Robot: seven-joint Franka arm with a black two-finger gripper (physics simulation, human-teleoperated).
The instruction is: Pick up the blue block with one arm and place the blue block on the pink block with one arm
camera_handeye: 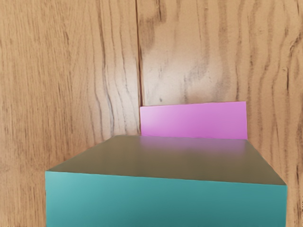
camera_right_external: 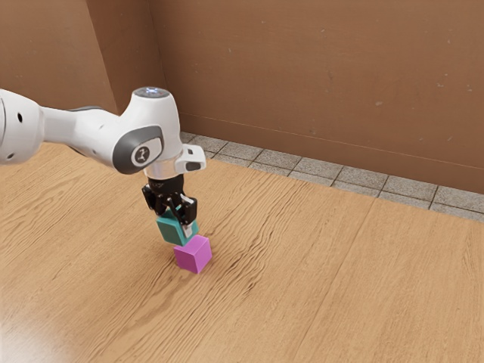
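A teal-blue block point(camera_right_external: 175, 230) hangs just above the wooden table, held between the black fingers of my gripper point(camera_right_external: 178, 217), which is shut on it. A pink block point(camera_right_external: 193, 253) rests on the table right below it and slightly toward the exterior view's right. Whether the two blocks touch I cannot tell. In the wrist view the blue block point(camera_handeye: 165, 189) looms large under my hand, and a strip of the pink block point(camera_handeye: 194, 120) shows beyond its far edge.
The wooden table point(camera_right_external: 318, 272) stretches wide around the blocks. A grey tiled strip point(camera_right_external: 340, 175) and a brown wall point(camera_right_external: 325, 68) run along the far side.
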